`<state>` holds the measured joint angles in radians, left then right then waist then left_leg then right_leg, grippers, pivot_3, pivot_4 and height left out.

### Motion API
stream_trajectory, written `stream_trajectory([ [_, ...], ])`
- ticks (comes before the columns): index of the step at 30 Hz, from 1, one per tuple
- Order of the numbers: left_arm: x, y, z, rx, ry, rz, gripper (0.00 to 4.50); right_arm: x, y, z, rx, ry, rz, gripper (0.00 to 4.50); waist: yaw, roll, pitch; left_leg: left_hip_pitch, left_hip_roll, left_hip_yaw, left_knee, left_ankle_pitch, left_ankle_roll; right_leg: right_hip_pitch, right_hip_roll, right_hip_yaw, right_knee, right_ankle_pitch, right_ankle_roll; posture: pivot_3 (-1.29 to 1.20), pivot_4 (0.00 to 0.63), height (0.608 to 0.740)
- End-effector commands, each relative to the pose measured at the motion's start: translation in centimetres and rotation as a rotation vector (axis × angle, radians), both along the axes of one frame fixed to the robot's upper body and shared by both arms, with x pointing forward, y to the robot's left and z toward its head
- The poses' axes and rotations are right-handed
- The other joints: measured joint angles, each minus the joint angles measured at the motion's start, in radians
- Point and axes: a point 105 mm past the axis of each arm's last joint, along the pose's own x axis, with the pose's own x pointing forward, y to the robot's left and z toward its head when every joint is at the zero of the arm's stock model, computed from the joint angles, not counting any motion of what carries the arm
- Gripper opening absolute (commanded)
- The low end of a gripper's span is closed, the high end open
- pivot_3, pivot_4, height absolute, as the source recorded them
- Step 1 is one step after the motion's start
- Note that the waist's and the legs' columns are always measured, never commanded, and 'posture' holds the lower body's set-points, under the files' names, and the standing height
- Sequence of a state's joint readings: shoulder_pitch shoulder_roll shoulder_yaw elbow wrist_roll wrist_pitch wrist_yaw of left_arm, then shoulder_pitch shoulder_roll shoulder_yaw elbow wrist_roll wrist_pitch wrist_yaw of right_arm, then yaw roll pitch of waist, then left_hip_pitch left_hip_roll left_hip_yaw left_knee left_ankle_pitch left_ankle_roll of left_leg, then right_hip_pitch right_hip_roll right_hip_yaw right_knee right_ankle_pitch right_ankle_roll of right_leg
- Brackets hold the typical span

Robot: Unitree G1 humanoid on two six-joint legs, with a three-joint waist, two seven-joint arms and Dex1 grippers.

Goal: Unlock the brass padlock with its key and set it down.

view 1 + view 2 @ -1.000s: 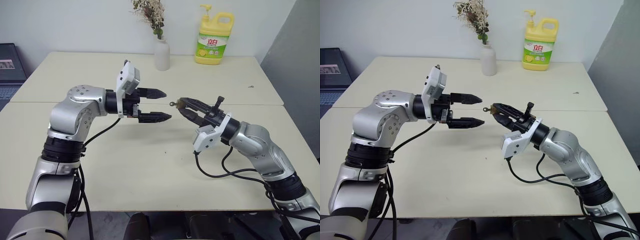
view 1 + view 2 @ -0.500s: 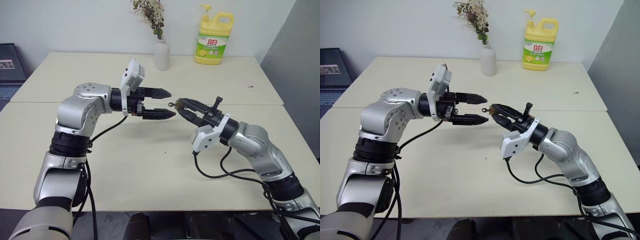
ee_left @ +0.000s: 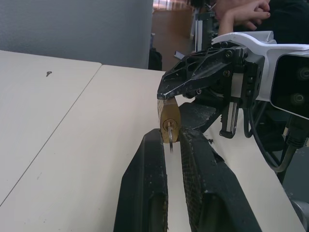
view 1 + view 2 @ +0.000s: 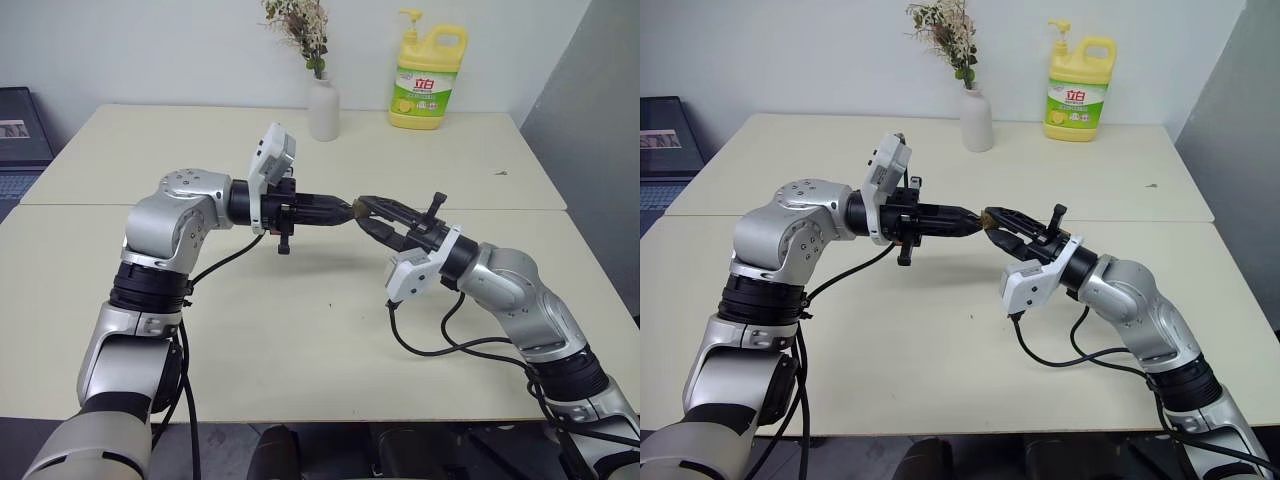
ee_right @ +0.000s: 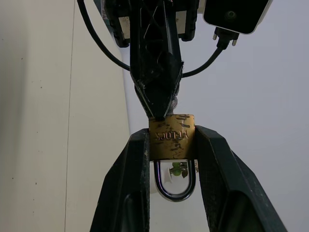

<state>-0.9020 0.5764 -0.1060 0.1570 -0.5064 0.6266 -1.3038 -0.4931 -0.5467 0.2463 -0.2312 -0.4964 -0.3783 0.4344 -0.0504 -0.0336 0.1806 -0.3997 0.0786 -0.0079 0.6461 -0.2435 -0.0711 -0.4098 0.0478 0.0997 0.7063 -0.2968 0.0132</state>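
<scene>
The brass padlock (image 5: 171, 137) hangs in the air over the middle of the table, pinched by its body between the fingers of my right gripper (image 4: 362, 212), its silver shackle (image 5: 175, 182) pointing back toward that wrist. The thin silvery key (image 3: 170, 140) sticks out of the keyhole in the lock's bottom face. My left gripper (image 4: 341, 210) comes in level from the left, its black fingers (image 3: 147, 159) drawn together around the key, tips right against the padlock (image 3: 170, 120).
A white vase of dried flowers (image 4: 323, 108) and a yellow detergent bottle (image 4: 428, 85) stand at the table's far edge. The cream table (image 4: 300, 330) lies bare below both arms. A dark screen (image 4: 20, 140) sits far left. A person's hands (image 3: 244, 9) rest beyond the table.
My left gripper went from wide open to drawn shut while sliding right until its tips met the padlock. The right gripper and padlock held still.
</scene>
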Motion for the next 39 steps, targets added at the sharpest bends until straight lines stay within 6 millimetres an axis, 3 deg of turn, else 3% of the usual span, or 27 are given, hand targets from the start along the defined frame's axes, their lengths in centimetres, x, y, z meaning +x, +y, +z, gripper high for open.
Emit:
stream_trajectory([
  [1,-0.3,-0.2,1.5,-0.015,-0.048,-0.013,0.10,-0.9,0.3,1.3,0.022,-0.047,0.033,0.93,0.000,0.000,0.000,0.000,0.000,0.000,0.000,0.000,0.000,0.000,0.000,0.000,0.000,0.000,0.000,0.00,0.150,0.740],
  [10,-0.3,0.1,1.5,-0.025,-0.042,-0.010,0.10,-0.8,0.3,1.2,0.025,-0.043,0.034,0.93,0.000,0.000,0.000,0.000,0.000,0.000,0.000,0.000,0.000,0.000,0.000,0.000,0.000,0.000,0.000,0.00,0.150,0.740],
  [16,0.2,0.9,1.3,0.021,-0.089,0.018,2.01,-0.8,0.2,1.0,0.020,-0.035,0.033,0.93,0.000,0.000,0.000,0.000,0.000,0.000,0.000,0.000,0.000,0.000,0.000,0.000,0.000,0.000,0.000,0.00,0.150,0.740],
  [17,0.2,1.0,1.4,0.018,-0.085,0.018,2.03,-0.8,0.2,1.0,0.019,-0.032,0.031,0.93,0.000,0.000,0.000,0.000,0.000,0.000,0.000,0.000,0.000,0.000,0.000,0.000,0.000,0.000,0.000,0.00,0.150,0.740],
  [32,-0.3,0.6,1.8,-0.003,-0.013,-0.020,2.03,-0.8,0.3,0.7,0.015,-0.014,0.037,0.93,0.000,0.000,0.000,0.000,0.000,-0.001,0.000,0.000,0.000,0.000,0.000,0.000,0.001,0.000,0.000,0.00,0.150,0.740],
  [35,-0.2,0.6,1.5,0.019,-0.023,-0.018,1.48,-0.8,0.4,0.7,0.016,-0.015,0.039,0.93,0.000,0.000,0.000,0.000,0.000,-0.001,0.000,0.000,0.000,0.000,0.000,0.000,0.001,0.000,0.000,0.00,0.150,0.740],
  [39,-0.2,0.3,1.5,0.005,-0.023,-0.023,0.19,-0.8,0.4,0.8,0.017,-0.017,0.042,0.93,0.000,0.000,0.000,0.000,0.000,-0.001,0.000,0.000,0.000,0.000,0.000,0.000,0.001,0.000,0.000,0.00,0.150,0.740],
])
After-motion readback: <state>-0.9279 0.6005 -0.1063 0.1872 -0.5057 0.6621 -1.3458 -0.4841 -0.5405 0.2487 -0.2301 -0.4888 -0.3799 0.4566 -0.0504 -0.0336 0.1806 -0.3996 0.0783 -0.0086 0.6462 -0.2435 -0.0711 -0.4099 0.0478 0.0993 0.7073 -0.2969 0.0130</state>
